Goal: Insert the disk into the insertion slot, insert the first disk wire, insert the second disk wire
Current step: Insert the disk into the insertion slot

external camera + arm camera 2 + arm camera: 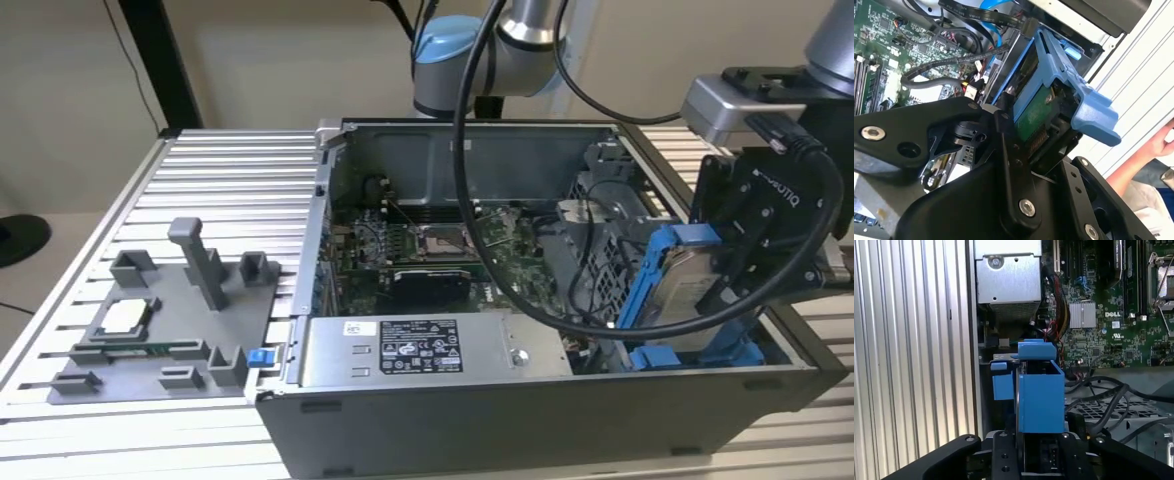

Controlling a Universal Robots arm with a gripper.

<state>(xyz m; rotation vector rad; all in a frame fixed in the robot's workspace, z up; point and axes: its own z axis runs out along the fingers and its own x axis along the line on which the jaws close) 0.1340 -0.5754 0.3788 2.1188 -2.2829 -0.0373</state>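
Observation:
The disk [685, 288] is a silver-beige drive clipped in a bright blue carrier frame [657, 290]. It stands on edge at the exterior view's right end of the open computer case [534, 410], its lower end down inside beside the grey drive cage [594, 250]. My gripper [741, 265] is shut on the disk from its outer side. The second wrist view shows the disk's green circuit board [1033, 112] and the blue frame [1089, 107] between my black fingers [1006, 145]. The blue frame [1040, 395] also rises from my gripper [1036, 445] in the first wrist view. Loose black wires [1104, 395] lie over the cage.
The grey labelled power-supply box [414, 350] lies along the case's front, with the motherboard [427, 250] behind it. A grey fixture plate [160, 330] with upright posts sits on the slatted table [227, 160] at the exterior view's left. A person's arm [1144, 155] rests beyond the case.

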